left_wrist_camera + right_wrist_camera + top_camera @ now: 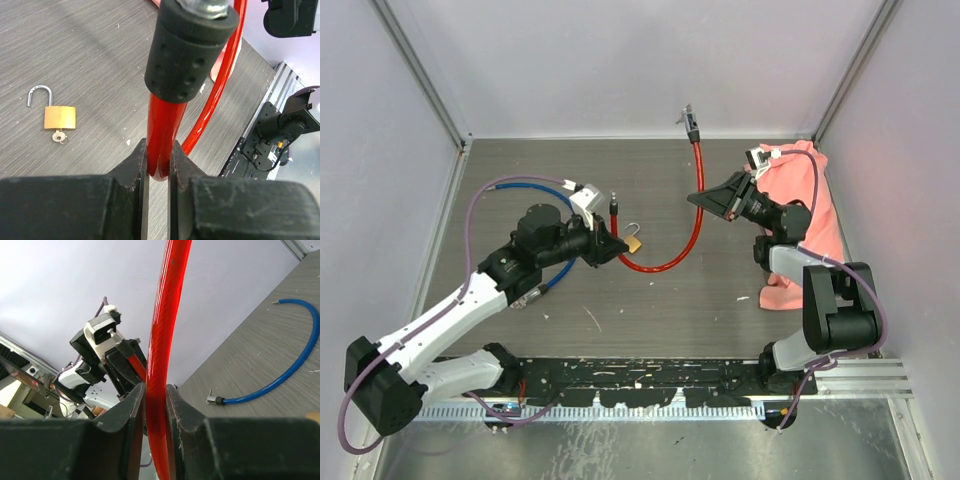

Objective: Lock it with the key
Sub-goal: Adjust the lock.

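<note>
The left tool (159, 150) and right tool (155, 392) are squeezing the red cable (698, 190). The padlock (60, 117) is lying open on the tabletop (620, 310), so locking is not started.

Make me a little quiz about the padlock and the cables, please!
1. True or false: the padlock is snapped shut.
2. Which thing do the left end effector and the right end effector both grip? A red cable; B blue cable; C pink cloth.
3. Fill in: the key sticks in the ____.
Key: 1 false; 2 A; 3 padlock.
</note>
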Controlling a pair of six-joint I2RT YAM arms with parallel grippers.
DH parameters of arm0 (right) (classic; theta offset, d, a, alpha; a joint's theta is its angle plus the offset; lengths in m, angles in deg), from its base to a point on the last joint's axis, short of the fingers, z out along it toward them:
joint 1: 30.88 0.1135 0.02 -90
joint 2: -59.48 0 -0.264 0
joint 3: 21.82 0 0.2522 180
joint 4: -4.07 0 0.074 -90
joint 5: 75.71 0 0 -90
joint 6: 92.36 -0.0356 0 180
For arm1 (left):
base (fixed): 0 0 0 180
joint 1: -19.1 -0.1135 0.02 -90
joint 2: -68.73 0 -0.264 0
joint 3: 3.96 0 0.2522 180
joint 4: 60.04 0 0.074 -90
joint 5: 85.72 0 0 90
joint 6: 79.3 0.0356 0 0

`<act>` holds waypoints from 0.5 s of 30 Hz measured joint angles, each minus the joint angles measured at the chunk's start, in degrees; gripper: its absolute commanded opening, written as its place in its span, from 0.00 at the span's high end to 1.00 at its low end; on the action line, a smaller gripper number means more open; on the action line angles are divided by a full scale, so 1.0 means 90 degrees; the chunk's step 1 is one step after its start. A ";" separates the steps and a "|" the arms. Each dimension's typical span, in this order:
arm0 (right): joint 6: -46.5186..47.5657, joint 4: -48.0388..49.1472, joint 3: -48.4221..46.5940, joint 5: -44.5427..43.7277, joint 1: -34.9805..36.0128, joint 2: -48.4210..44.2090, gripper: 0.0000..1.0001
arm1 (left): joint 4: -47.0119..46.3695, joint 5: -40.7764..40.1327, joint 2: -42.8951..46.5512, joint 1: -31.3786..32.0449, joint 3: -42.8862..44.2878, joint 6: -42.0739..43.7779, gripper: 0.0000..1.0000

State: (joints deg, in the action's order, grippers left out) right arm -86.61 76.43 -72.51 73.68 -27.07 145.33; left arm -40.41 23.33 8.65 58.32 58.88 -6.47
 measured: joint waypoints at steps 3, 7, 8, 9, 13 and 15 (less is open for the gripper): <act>-0.0002 0.0000 -0.0107 0.0051 0.0022 0.0000 0.72 | -0.0002 0.0083 -0.0049 -0.0083 0.0000 0.0000 1.00; -0.0024 0.0000 -0.0219 0.0134 0.0027 0.0002 0.72 | -0.0041 0.0233 -0.0051 -0.0209 -0.0007 -0.0007 1.00; -0.0029 0.0000 -0.0248 0.0148 0.0027 0.0002 0.73 | -0.0058 0.0279 -0.0051 -0.0245 -0.0010 -0.0005 1.00; -0.0044 0.0000 -0.0277 0.0163 0.0027 0.0002 0.81 | -0.0063 0.0335 -0.0051 -0.0279 -0.0012 -0.0005 1.00; -0.0087 0.0010 -0.0350 0.0257 0.0027 0.0002 0.99 | -0.0109 0.0644 -0.0053 -0.0461 -0.0017 -0.0046 0.98; -0.0134 0.0005 -0.0350 0.0277 0.0027 0.0002 0.99 | -0.0168 0.0738 -0.0061 -0.0544 -0.0024 -0.0153 0.73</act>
State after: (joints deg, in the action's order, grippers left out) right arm -87.81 76.48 -75.66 76.18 -26.83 145.35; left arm -41.92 29.97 8.11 53.42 58.66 -7.85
